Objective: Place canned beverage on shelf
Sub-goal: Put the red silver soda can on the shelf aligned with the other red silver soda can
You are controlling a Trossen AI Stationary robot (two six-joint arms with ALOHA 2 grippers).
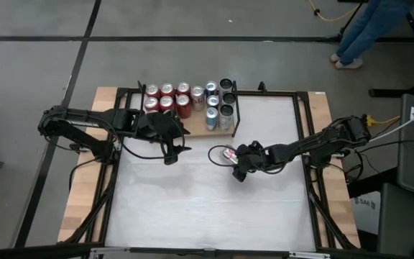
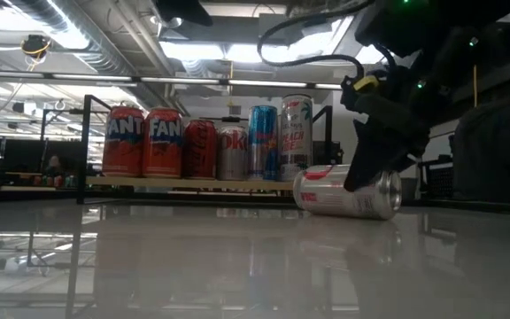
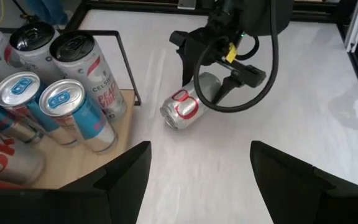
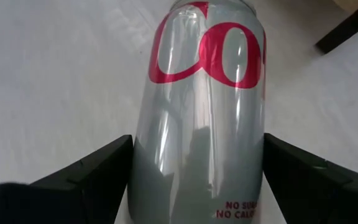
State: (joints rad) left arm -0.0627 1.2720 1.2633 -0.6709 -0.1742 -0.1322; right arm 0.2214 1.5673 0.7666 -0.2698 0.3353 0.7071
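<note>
A silver canned beverage with red lettering (image 1: 229, 153) (image 2: 348, 192) lies on its side on the white tabletop, just off the shelf's right end. My right gripper (image 4: 197, 142) (image 3: 207, 90) is open and slants down over the can's end farther from the shelf, one finger on each side of its body. The shelf (image 1: 196, 129) (image 3: 127, 104), a wooden board with black rails, carries several upright cans (image 1: 185, 97) (image 2: 202, 142). My left gripper (image 1: 171, 157) (image 3: 197, 158) hangs open above the table in front of the shelf, holding nothing. My right gripper's fingers (image 4: 98, 171) stand on either side of the can's round body (image 4: 197, 99), coming from above at a slant and lying across the can. Whether the fingers touch its wall I cannot tell. The can rests along its side on the table.
Black frame rails (image 1: 304, 129) run along the table's sides. A black cable loop (image 1: 216, 151) hangs by the lying can. White tabletop (image 1: 207, 208) stretches toward the near edge. A person's legs (image 1: 369, 29) show on the floor beyond the far right corner.
</note>
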